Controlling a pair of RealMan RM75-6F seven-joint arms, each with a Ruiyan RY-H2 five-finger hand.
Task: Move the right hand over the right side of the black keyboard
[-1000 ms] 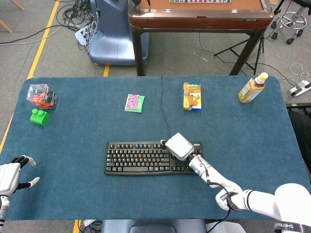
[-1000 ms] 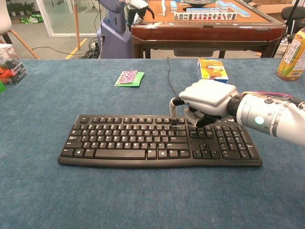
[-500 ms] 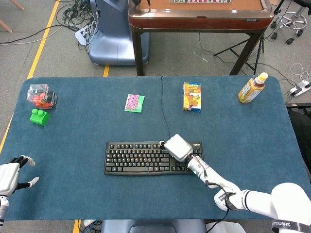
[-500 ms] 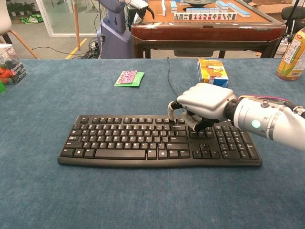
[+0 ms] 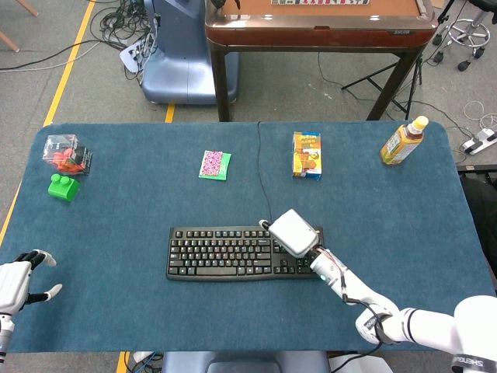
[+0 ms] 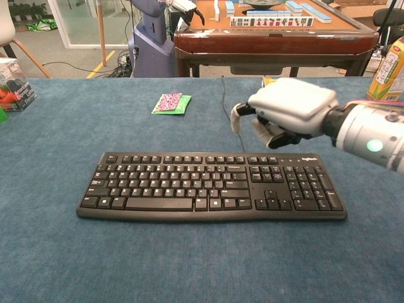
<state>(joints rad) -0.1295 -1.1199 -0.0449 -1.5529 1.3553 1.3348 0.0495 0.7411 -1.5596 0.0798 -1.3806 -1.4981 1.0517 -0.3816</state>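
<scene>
1. White and grey, the right hand (image 6: pixel 287 110) hangs in the air in the upper right part of the chest view. Its palm faces down and its fingers (image 6: pixel 268 132) curl in under it. It holds nothing.
2. From the head view, that hand (image 5: pixel 294 232) sits over the right end of the black keyboard (image 5: pixel 245 252), near the middle of the frame.
3. In the chest view the hand is clear of the keys, with the back edge of the black keyboard (image 6: pixel 211 192) just below it.
4. The keyboard lies flat across the middle of the blue table (image 5: pixel 140 194). A thin black cable (image 5: pixel 260 167) runs from its back edge up toward the far side of the table.
5. A small yellow and blue box (image 5: pixel 307 155) lies above the keyboard in the head view. In the chest view the hand hides most of it.
6. A pink and green packet (image 5: pixel 214 165) lies to the left of the box, well apart from the keyboard.
7. A yellow drink bottle (image 5: pixel 404 141) stands at the upper right of the table.
8. A green block (image 5: pixel 64 187) and a clear box with red things inside (image 5: pixel 67 154) sit together at the upper left of the table.
9. The left hand (image 5: pixel 22 280) rests at the lower left edge of the head view. Its fingers are spread apart and it holds nothing.
</scene>
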